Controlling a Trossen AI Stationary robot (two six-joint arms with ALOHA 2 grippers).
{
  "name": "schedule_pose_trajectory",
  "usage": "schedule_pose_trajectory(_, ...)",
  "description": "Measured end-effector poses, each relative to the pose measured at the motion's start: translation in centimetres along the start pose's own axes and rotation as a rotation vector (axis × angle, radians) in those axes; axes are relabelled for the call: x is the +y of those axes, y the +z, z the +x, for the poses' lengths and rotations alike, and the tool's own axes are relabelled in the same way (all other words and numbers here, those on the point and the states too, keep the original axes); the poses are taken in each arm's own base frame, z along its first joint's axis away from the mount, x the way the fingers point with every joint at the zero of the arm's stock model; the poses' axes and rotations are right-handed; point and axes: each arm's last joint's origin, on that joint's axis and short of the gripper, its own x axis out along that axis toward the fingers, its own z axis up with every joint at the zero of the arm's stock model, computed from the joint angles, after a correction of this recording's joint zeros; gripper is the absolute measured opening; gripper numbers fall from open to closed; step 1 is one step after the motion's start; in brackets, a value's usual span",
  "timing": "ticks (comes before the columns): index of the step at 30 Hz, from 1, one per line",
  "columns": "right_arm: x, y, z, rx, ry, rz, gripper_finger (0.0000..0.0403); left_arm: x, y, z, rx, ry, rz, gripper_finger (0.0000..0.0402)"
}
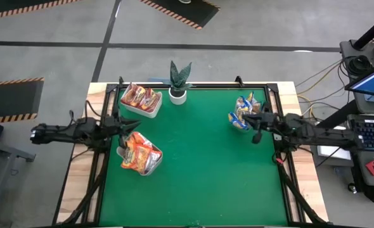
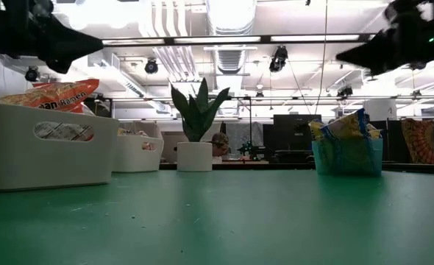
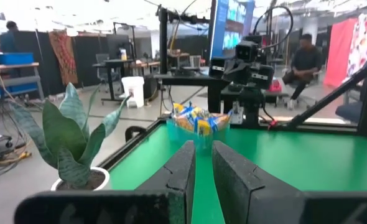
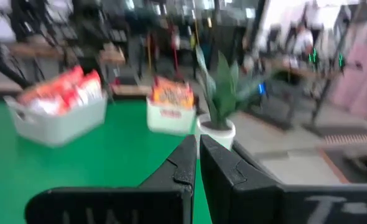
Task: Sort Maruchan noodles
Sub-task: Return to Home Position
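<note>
Your green tabletop (image 1: 206,183) stands in an open workshop. Past its far side, in the left wrist view, a person (image 3: 305,59) sits at a desk.

Every packet you can see lies in a bin.
- **Orange packets** (image 1: 135,154): they fill the gray bin (image 1: 153,166) by the left edge, heaped so that you cannot count them.
- **Red packets** (image 1: 140,96): they lie in the white bin (image 1: 146,113) at the far left corner, near the plant (image 1: 178,79) on the far edge. In the low view that bin is half hidden behind the gray one.
- **Blue-and-yellow packets** (image 2: 346,124): they stick up out of the blue bin (image 2: 347,158) near the right edge.

The left gripper (image 3: 203,149) hangs by the left edge, between the gray and white bins. Its fingers are drawn to a narrow gap with nothing in it.

The right gripper (image 4: 198,142) hangs by the right edge over the blue bin, partly covering it from above. Its fingers look all but touching, and nothing is between them.

In the low view both grippers are cut off at the top.
</note>
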Motion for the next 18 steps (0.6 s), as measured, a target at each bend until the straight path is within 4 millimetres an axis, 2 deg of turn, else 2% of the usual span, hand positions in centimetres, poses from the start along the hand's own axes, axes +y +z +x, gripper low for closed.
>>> schedule_pose_trajectory(6,-0.3,-0.2,-1.5,-0.106,-0.015,-0.027,0.0012,0.3,-0.8,-0.6,-0.018,0.023,0.005,0.0038)
schedule_pose_trajectory(8,0.0,-1.6,-1.3,-0.026,-0.007,-0.042,0.0012,0.4,-1.0,-0.5,-0.004,0.063,0.007,0.0038)
schedule_pose_trajectory(10,0.0,-1.7,-1.1,-0.043,-0.016,-0.036,0.0012,0.4,-1.1,-0.5,-0.001,0.089,0.003,0.0038)
schedule_pose_trajectory(14,0.3,-3.9,-0.8,-0.006,-0.022,-0.017,0.0012,0.4,-1.5,-0.4,-0.013,0.104,-0.042,0.0038)
schedule_pose_trajectory(18,0.2,-4.5,-0.6,0.045,-0.036,-0.022,0.0012,0.0,-3.4,0.1,-0.036,0.068,-0.089,0.0038)
